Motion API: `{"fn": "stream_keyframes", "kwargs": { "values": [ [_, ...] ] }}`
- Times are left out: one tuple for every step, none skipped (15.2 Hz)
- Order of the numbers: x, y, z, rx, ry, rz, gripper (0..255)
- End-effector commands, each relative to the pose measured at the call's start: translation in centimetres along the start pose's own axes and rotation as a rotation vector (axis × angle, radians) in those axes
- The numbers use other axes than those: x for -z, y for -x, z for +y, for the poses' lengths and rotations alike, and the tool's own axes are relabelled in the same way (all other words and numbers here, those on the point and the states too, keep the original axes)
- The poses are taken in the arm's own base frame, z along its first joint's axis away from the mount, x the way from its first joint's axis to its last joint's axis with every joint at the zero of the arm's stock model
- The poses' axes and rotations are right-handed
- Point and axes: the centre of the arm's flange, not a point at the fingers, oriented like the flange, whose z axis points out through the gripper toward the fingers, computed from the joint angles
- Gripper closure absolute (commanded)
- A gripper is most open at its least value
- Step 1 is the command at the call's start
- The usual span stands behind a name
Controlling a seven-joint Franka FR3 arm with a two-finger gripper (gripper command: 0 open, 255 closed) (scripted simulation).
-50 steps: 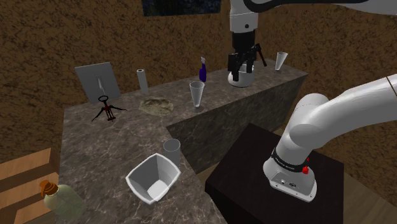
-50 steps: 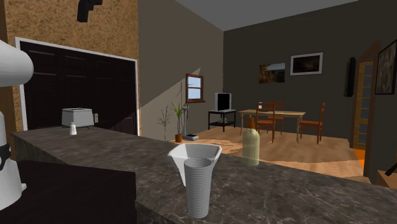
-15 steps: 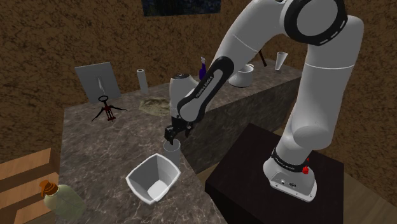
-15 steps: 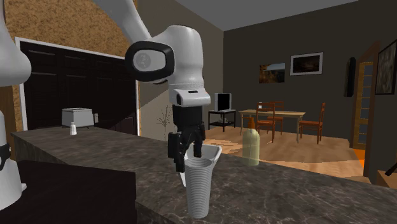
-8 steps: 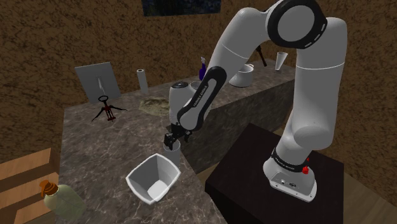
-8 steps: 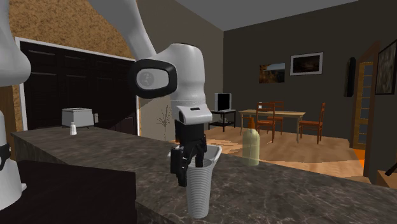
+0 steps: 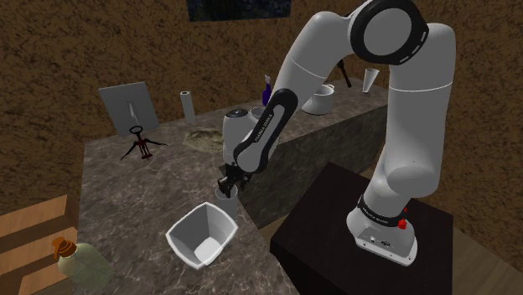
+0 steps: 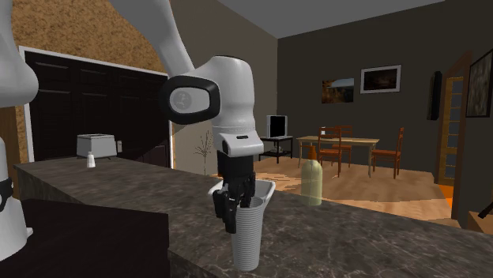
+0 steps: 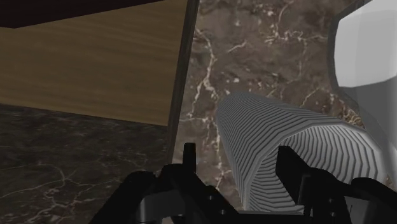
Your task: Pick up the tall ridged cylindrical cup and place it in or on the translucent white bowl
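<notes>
Readable text: I find none in any of the three views.
Arm base ring [image 7: 379, 219]: pale marks run along the black band; I cannot read them.
Forearm strip [image 7: 270, 124]: a thin row of pale marks on the dark stripe, too small for me to read.
Framed pictures [image 8: 380, 78]: images on the far wall; I make out no lettering.
Ridged cup [image 8: 247, 235]: plain grey ridges; I read nothing on it.
</notes>
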Motion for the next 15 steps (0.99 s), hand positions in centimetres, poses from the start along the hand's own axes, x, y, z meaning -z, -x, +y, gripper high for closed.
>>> {"fn": "stream_keyframes", "kwargs": {
  "values": [
    [0.0,0.0,0.0,0.000,0.000,0.000,255],
    [0.0,0.0,0.0,0.000,0.000,0.000,255],
    [0.0,0.0,0.0,0.000,0.000,0.000,255],
    [0.0,0.0,0.0,0.000,0.000,0.000,255],
    [0.0,0.0,0.0,0.000,0.000,0.000,255],
    [0.0,0.0,0.0,0.000,0.000,0.000,255],
    [0.0,0.0,0.0,0.000,0.000,0.000,255],
    [0.0,0.0,0.0,0.000,0.000,0.000,255],
    [0.0,0.0,0.0,0.000,0.000,0.000,255],
    [0.5,0.0,0.0,0.000,0.000,0.000,255],
    [1.0,0.0,-0.1,0.000,0.000,0.000,255],
    [1.6,0.0,-0.1,0.000,0.000,0.000,255],
    [2.1,0.0,-0.2,0.000,0.000,0.000,255],
    [2.6,0.0,-0.2,0.000,0.000,0.000,255],
    [3.1,0.0,-0.3,0.000,0.000,0.000,255]
  ]
}}
